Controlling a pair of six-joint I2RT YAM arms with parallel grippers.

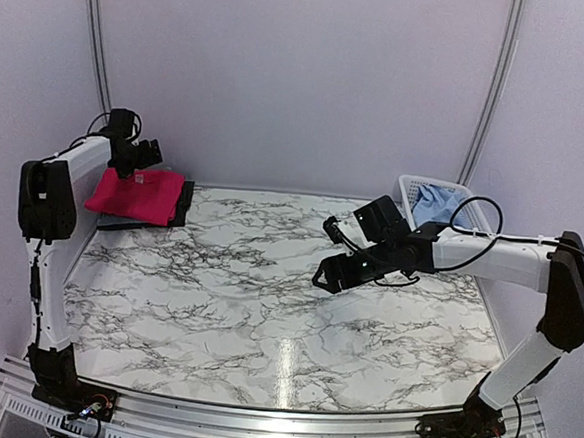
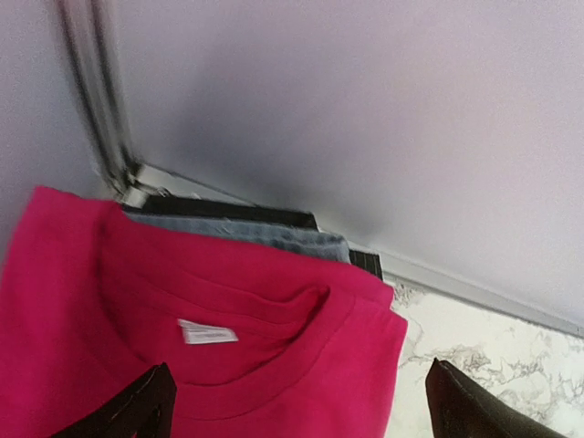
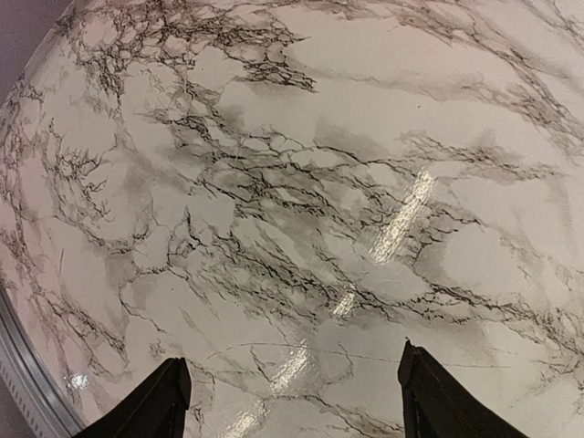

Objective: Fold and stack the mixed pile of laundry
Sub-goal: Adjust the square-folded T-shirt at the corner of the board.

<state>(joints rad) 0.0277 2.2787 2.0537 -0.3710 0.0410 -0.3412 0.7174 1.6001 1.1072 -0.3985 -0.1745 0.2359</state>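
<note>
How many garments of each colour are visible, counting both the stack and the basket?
Pink-red T-shirt, top of the stack: 1
Faded denim piece, under it: 1
Dark garment, lowest in the stack: 1
Light blue shirt, in the white basket: 1
Total: 4

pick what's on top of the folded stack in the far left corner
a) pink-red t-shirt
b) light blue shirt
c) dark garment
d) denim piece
A: the pink-red T-shirt lies on top, with edges of the denim piece and a dark garment showing beneath it, while the light blue shirt sits in the white basket.
</note>
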